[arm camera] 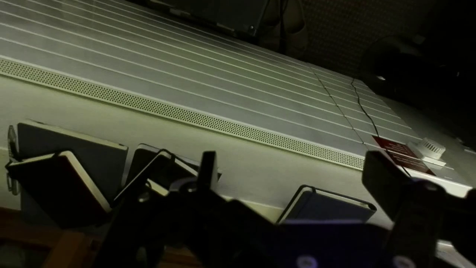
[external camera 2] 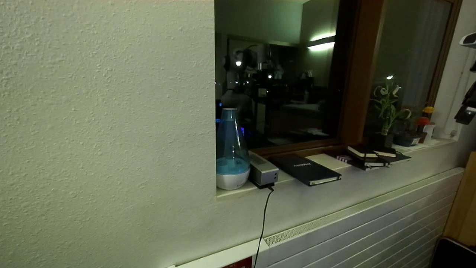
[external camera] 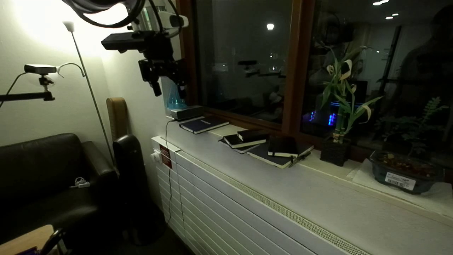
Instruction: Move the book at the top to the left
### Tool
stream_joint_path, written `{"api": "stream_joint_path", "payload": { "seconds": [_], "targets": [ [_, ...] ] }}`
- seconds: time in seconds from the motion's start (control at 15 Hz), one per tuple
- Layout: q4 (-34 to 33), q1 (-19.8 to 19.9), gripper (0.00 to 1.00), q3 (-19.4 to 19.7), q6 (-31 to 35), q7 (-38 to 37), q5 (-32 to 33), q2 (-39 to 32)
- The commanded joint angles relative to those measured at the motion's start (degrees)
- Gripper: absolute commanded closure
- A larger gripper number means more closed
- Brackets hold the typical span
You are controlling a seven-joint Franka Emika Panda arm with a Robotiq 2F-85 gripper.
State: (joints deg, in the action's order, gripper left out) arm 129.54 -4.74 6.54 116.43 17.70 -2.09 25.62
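Note:
Several dark notebooks lie on the window sill. A black book [external camera: 283, 146] lies on top of a large grey notebook [external camera: 270, 157]; both show in the wrist view, the black book [arm camera: 55, 190] partly over the grey notebook [arm camera: 74, 136]. Beside them a small black book [external camera: 253, 135] lies on another black notebook [external camera: 244, 141]; this stack is partly hidden by a finger in the wrist view. A dark blue notebook [external camera: 204, 124] lies apart, also in an exterior view [external camera 2: 308, 170]. My gripper [external camera: 170, 91] is open and empty, above the sill; the blue notebook [arm camera: 331, 206] shows between its fingers [arm camera: 290, 163].
A grey box [external camera 2: 264, 173] and blue humidifier [external camera 2: 232, 173] stand at the sill's wall end. A potted bamboo [external camera: 336, 152] and a planter [external camera: 407, 175] stand beyond the books. The window frame [external camera: 297, 71] rises behind; a radiator [external camera: 226, 198] is below. A cable hangs down.

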Motion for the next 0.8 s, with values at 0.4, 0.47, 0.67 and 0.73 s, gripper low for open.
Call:
{"api": "stream_joint_path", "payload": {
  "seconds": [0.4, 0.47, 0.67, 0.73],
  "targets": [
    [-26.55, 1.74, 0.0, -3.85, -2.54, -6.3, 0.8, -26.45],
    [-29.37, 2.03, 0.0, -3.99, -2.94, -8.2, 1.24, -29.13],
    [-38.78, 2.94, 0.0, -3.74, -4.31, -14.2, 1.63, -38.09],
    [-41.54, 3.13, 0.0, -3.67, -5.23, -15.88, 1.64, -40.32]
  ]
}}
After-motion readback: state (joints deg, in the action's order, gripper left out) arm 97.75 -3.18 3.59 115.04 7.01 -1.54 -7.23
